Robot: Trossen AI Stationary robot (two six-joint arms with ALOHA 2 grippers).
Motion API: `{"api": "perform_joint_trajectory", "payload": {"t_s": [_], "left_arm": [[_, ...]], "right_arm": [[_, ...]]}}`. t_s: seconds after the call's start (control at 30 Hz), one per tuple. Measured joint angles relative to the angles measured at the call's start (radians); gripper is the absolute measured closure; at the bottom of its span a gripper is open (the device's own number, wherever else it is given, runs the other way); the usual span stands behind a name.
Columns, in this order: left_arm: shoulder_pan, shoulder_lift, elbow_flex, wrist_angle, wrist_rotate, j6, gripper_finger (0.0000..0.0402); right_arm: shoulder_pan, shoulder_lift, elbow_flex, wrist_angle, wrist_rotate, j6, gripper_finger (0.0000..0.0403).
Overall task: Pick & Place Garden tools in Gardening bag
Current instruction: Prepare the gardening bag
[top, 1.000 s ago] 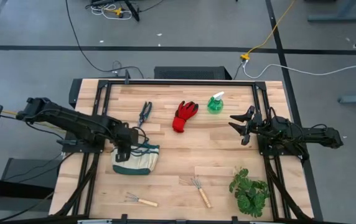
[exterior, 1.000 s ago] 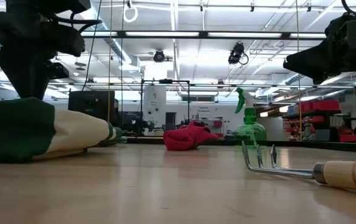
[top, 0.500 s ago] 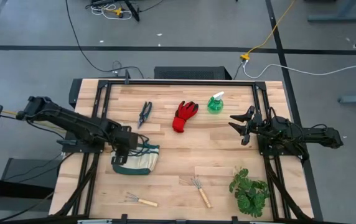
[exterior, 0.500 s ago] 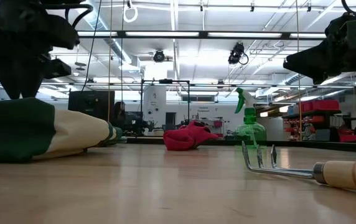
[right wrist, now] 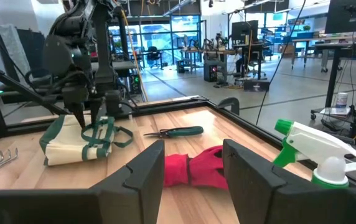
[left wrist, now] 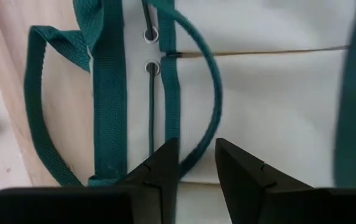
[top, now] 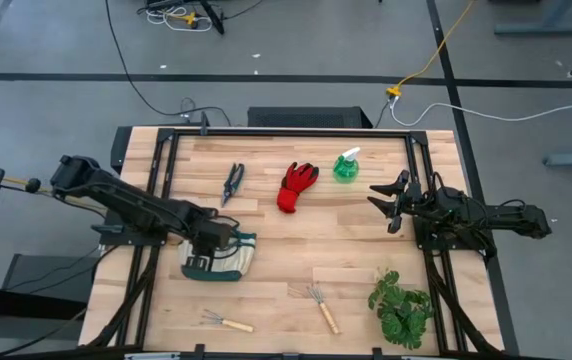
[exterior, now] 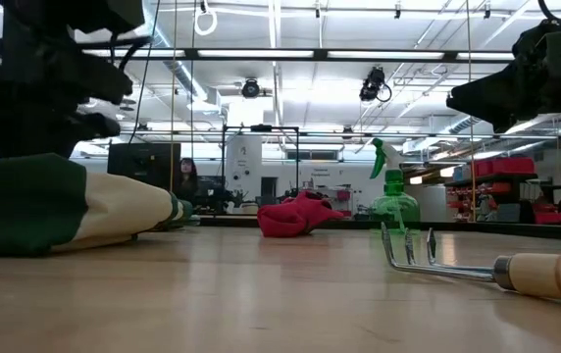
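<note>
The gardening bag [top: 222, 260], cream with green trim, lies on its side at the table's left. My left gripper [left wrist: 196, 169] points down over it, open. One green handle strap [left wrist: 214, 99] of the bag runs into the gap between the fingers. The pruning shears [top: 232, 182], red glove [top: 296, 186] and green spray bottle [top: 347, 165] lie toward the far edge. Two small rakes [top: 322, 306] [top: 225, 321] lie near the front edge. My right gripper [top: 382, 200] waits open at the table's right, pointing level. My left gripper comes from above with its fingers on either side of the bag's handle strap [left wrist: 189, 160], where the strap curves over the cream canvas. Whether the fingers touch the strap or the canvas, I cannot tell.
A leafy green plant [top: 402, 306] sits at the near right corner. Black frame rails [top: 166, 190] run along the table's left and right edges. Bare wood lies between the bag and the plant.
My left gripper has gone down and a little toward the table's front edge, onto the bag, rolling slightly about its pointing line. The bag and the tools have stayed where they were.
</note>
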Motion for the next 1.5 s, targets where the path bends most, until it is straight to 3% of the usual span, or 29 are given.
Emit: {"api": "perform_joint_trajectory", "payload": {"t_s": [0.4, 0.7, 1.07, 1.5], "left_arm": [[0.0, 0.063, 0.0, 0.028, -0.025, 0.0, 0.0294], [0.0, 0.063, 0.0, 0.035, -0.019, -0.004, 0.0389], [0.0, 0.063, 0.042, 0.03, -0.063, -0.01, 0.0394], [0.0, 0.063, 0.158, -0.09, -0.182, 0.027, 0.0394]], "right_arm": [[0.0, 0.0, 0.0, 0.0, 0.0, 0.0, 0.024], [0.0, 0.0, 0.0, 0.0, 0.0, 0.0, 0.024], [0.0, 0.0, 0.0, -0.001, 0.0, 0.0, 0.024], [0.0, 0.0, 0.0, -0.001, 0.0, 0.0, 0.024]]}}
